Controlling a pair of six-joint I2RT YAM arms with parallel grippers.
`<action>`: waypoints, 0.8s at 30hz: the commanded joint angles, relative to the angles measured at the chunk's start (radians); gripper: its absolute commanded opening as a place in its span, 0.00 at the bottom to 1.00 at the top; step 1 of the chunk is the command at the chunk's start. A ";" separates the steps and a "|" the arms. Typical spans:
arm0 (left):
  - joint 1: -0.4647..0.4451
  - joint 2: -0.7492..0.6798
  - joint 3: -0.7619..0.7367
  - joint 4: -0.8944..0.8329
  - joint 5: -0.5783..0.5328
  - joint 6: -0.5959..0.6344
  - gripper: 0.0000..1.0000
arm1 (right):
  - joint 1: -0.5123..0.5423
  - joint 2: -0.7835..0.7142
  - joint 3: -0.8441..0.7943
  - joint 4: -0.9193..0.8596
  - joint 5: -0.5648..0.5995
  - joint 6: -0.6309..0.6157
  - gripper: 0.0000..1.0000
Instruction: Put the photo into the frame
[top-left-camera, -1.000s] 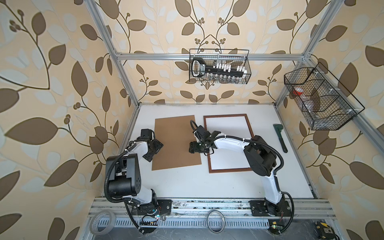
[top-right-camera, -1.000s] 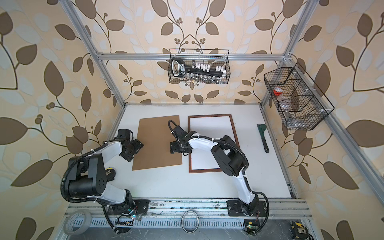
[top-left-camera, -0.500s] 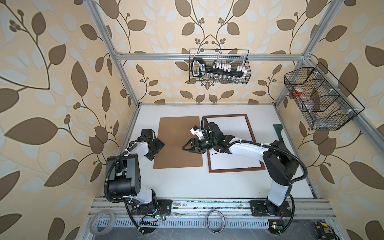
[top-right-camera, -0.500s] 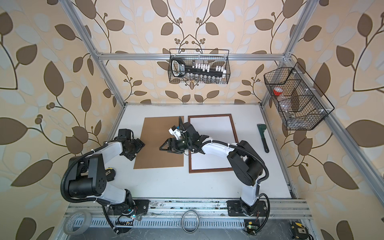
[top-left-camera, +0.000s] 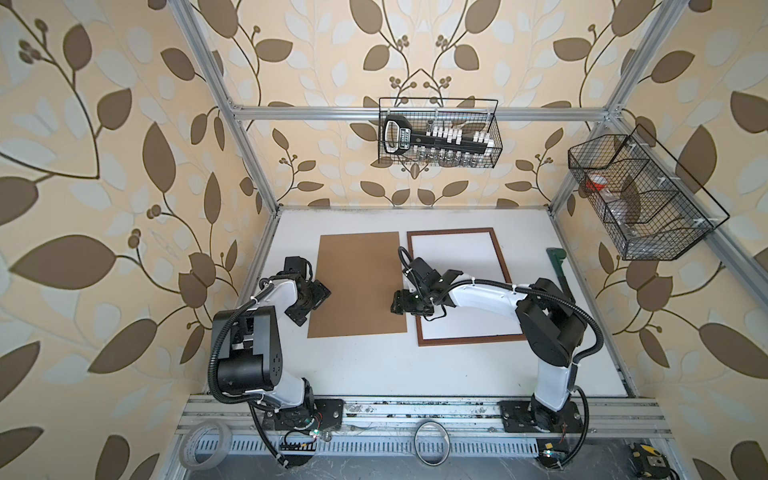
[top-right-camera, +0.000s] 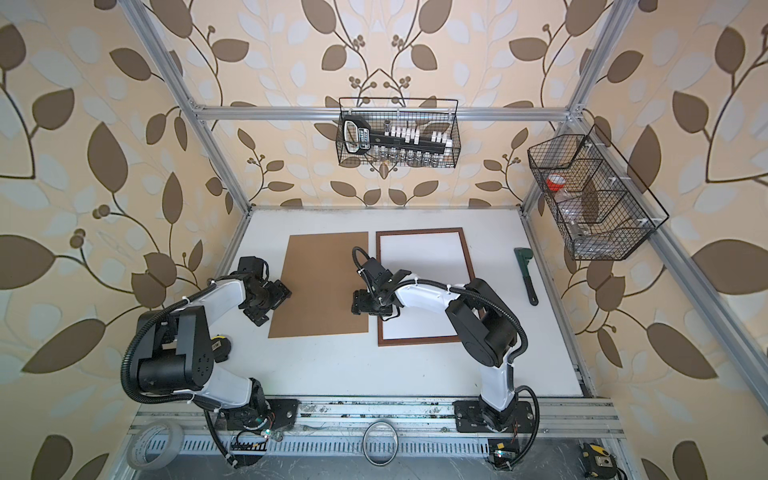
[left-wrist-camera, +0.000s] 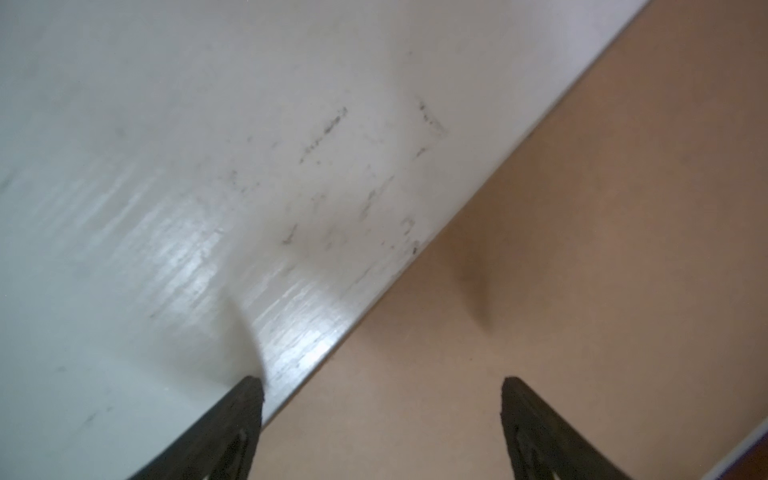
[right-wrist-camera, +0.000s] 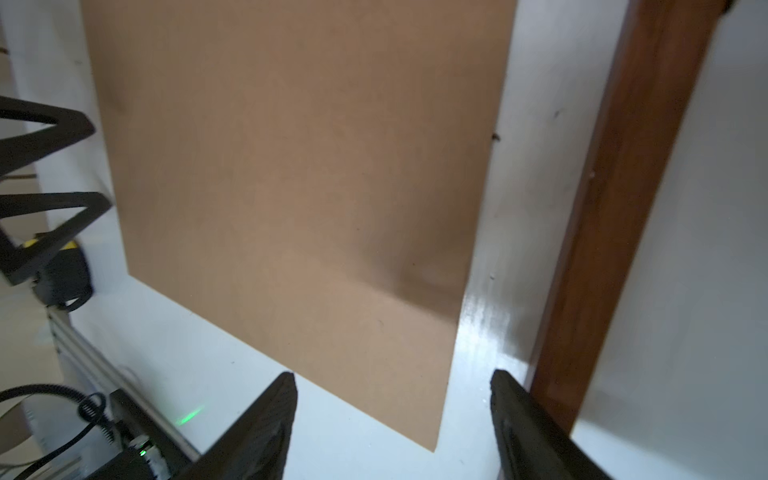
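No text legible, a white label (top-left-camera: 402, 139) with dark print on the black tool holder (top-left-camera: 455, 144) in the wire basket (top-left-camera: 495, 124) on the back wall (top-left-camera: 324, 166), well beyond the right gripper (top-left-camera: 397, 306), lettering too small to read, no brand, number or sign made out.

Twin overhead views down onto the table (top-left-camera: 374, 374); both wrist views close over the board (left-wrist-camera: 582, 291)
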 joint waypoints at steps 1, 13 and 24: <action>-0.009 0.043 0.044 -0.071 -0.042 0.050 0.91 | 0.003 0.042 0.041 -0.048 0.094 0.034 0.75; -0.134 0.077 -0.023 -0.032 0.032 -0.016 0.89 | 0.035 0.137 0.062 0.007 -0.095 0.102 0.76; -0.132 0.018 -0.135 0.029 0.155 -0.060 0.86 | -0.009 -0.012 -0.050 0.383 -0.491 0.192 0.75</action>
